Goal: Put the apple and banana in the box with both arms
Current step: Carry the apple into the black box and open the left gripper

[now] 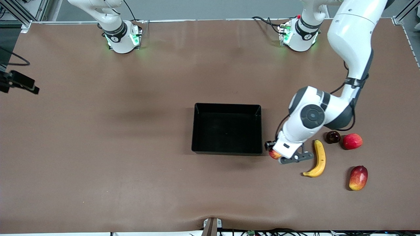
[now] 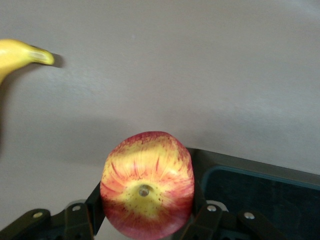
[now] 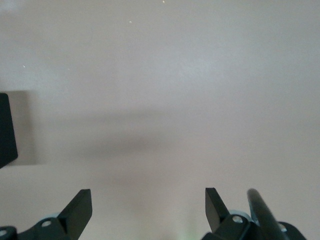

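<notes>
Gripping the apple (image 2: 147, 186): left gripper (image 1: 274, 153) beside the box (image 1: 227, 150).
Right gripper (image 3: 148, 210) is waiting, fingers spread (banana (image 1: 318, 159) lying far from it).

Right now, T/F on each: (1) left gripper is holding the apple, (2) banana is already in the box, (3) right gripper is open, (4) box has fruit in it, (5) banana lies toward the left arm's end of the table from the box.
1. True. The left gripper is shut on the apple, beside the box.
2. False. The banana lies on the table, outside the box.
3. True. The right gripper has its fingers spread over bare table, holding nothing.
4. False. The box is empty; the apple is at its edge, not inside.
5. True. The banana lies toward the left arm's end.
</notes>
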Robot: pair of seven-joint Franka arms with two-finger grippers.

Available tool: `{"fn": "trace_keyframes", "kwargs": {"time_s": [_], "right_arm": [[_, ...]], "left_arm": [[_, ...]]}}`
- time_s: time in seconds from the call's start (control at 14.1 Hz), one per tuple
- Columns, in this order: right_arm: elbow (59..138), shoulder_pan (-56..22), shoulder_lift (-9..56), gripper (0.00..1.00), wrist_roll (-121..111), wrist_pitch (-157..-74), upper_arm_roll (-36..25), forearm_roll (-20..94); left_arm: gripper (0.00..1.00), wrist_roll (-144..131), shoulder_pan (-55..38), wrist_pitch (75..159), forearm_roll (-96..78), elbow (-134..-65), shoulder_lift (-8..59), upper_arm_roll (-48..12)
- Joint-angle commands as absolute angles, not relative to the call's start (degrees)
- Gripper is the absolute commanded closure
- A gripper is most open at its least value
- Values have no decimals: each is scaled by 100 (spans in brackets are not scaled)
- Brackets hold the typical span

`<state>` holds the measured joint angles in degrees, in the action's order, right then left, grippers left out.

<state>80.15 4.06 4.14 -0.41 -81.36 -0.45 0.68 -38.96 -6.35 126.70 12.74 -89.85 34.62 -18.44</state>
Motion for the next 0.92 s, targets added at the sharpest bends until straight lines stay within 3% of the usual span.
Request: {"fn": "trace_keyframes", "kwargs": {"time_s": [0.0,0.14,0.5,0.85], "right_arm": [[9190,466,-428,0,-88,-8401,53,-79],[9597,466,-606,0,-70,-8568,62,-79],[8896,369,-256,0,-61,-8640,105,-97],[8877,422,-237,0,-35,-8631,88,-79]], "left_arm": [[100,-4366,-878,12595,1415,-8991,3296,-1828],[100,-4858,-1281,12595,1415,-8991,3322,-1819],[100,-5826,-1951,12603,1643,-9044,3576,-1810],[100,-6003,-2153,12604,1670,-9255,3955,-1819]]}}
